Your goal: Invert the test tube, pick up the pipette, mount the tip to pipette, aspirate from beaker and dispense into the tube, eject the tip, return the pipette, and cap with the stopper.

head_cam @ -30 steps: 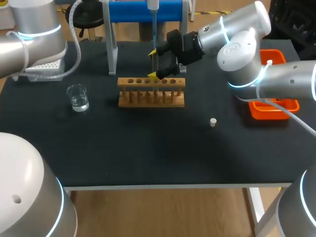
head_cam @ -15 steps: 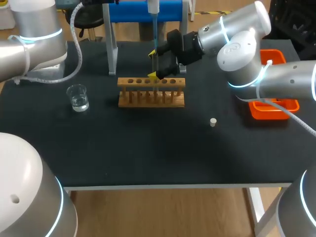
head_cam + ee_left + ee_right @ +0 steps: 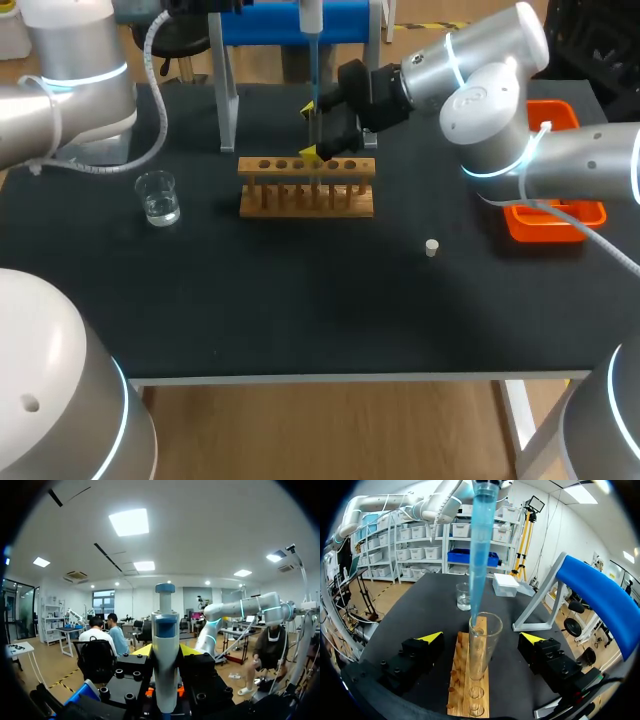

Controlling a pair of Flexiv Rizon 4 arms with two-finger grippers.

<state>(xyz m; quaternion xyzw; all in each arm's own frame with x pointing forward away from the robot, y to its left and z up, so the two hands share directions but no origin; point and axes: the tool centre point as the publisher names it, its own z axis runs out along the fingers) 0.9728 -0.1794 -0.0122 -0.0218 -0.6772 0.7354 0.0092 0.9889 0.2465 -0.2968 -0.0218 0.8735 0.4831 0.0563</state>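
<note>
Test tube (image 3: 484, 645) stands upright in the wooden rack (image 3: 470, 692), between the spread fingers of your right gripper (image 3: 481, 638), which flank it without touching; the pipette tip (image 3: 481, 545) hangs near-vertical, its point at the tube's mouth; your left gripper (image 3: 166, 651) clamps the pipette (image 3: 165, 630); dispensing looks next, so mind the rim; the beaker (image 3: 463, 596) sits well beyond.

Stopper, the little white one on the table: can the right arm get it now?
Probably yes. The stopper lies alone on the table with nothing over it, and the right gripper stands open around the test tube.
</note>
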